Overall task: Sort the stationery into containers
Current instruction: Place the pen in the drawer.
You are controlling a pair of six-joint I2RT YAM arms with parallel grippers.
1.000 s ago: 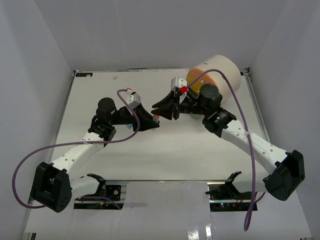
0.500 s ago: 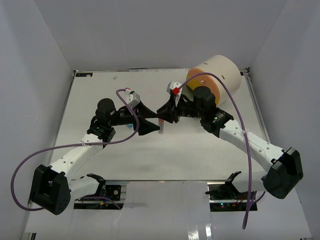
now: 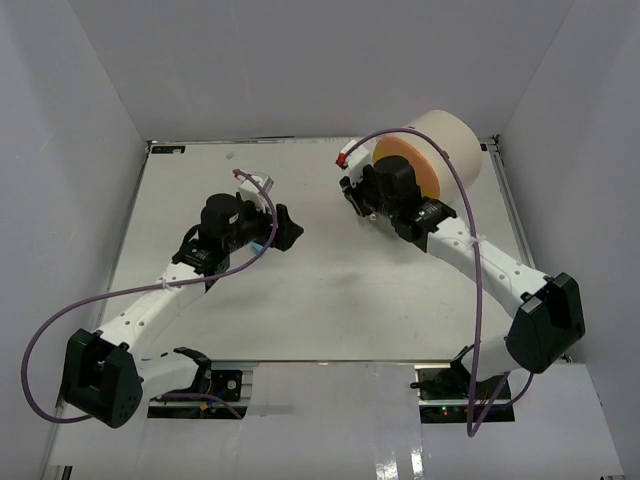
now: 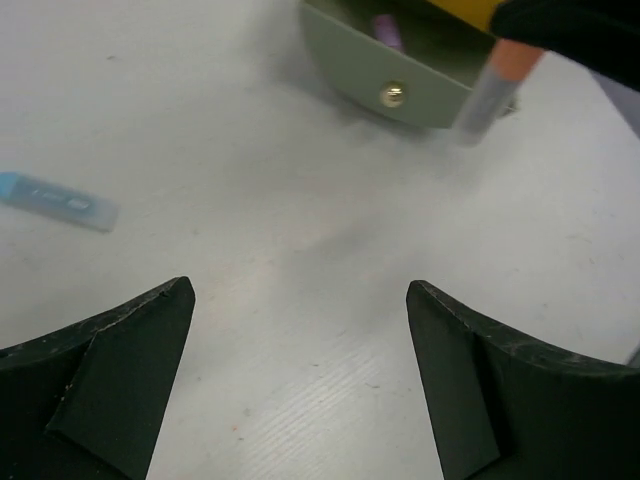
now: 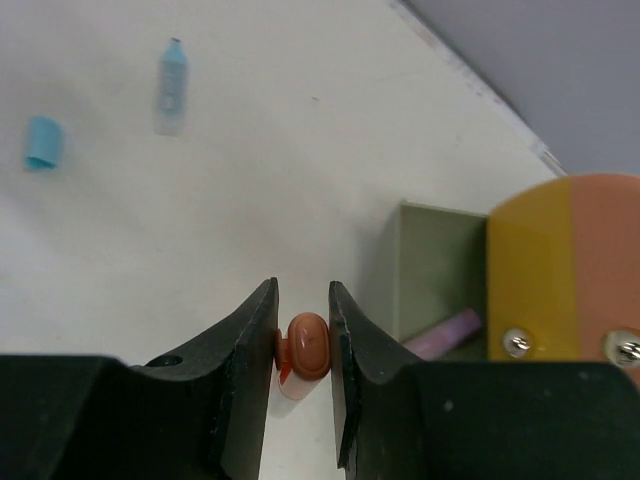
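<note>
Right wrist view: I am watching the right gripper (image 5: 302,298) clamping an orange marker (image 5: 306,346) near the open grey-olive drawer (image 5: 430,258) holding a purple pen (image 5: 446,332); the left gripper (image 4: 298,290) is hanging apart, empty. Pinched near its end, I think, the marker is risking slipping out short.

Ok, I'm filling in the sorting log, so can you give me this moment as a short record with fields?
left claw: open, empty, above the table
right claw: shut on orange-capped marker
grey-olive drawer: pulled open, purple pen inside
loose on table: blue cap, pale blue marker
</note>
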